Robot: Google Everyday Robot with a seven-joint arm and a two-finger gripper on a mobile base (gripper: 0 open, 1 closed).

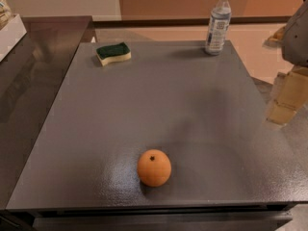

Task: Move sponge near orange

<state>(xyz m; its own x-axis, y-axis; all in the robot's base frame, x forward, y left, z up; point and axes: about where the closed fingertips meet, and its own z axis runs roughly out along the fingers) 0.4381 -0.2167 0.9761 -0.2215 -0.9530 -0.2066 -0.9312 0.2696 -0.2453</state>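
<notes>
Green-topped sponge (113,53): lies flat at the far left corner of the grey table (159,105), scrub side up over pale foam, with nothing touching it.
Orange (154,168): rests near the front edge, stem mark upward, well apart from the sponge, with most of the table's depth between them.
Step in hand: by my reading the very start; the sponge is not yet grasped and no reach over the table shows.
Next move: it calls for a long reach across to the far left corner, a descent over the sponge, a hold across its narrow waist, then a carry to bare table just beside the orange without nudging the fruit, which would likely roll.
Gripper (288,97): pale, blocky, at the right edge of the view, off the table's right side and far from the sponge; whether it is parted or closed I cannot tell.
Arm (296,32): grey bulk above the gripper, at the upper right.
Water bottle (217,23): upright at the far right corner, close to a direct line toward the sponge.
</notes>
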